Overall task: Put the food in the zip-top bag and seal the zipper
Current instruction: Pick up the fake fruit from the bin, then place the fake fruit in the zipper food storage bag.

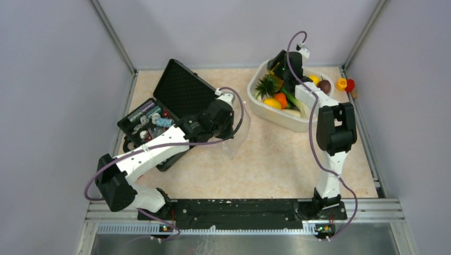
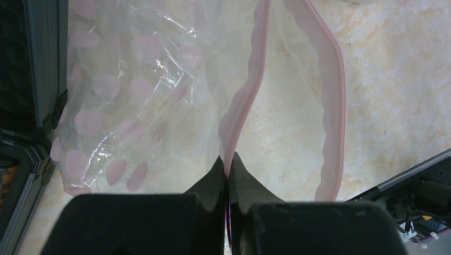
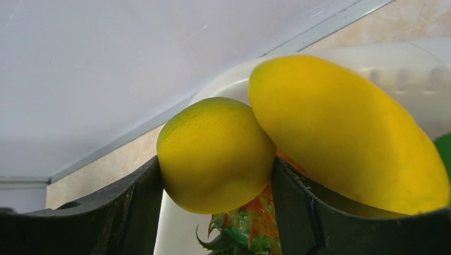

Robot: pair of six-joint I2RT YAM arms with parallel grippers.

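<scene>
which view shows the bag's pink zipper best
The left wrist view: the zipper fills the frame, mouth open, one side pinched in the left tool. The top external view shows the clear bag, strip hardly visible. The right wrist view misses it.

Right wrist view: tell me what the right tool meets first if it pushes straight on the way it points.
The round yellow fruit, sitting between the fingers of the right tool and touching both. Behind it likely come the bigger yellow mango and the white tub wall; depth is unclear.
</scene>
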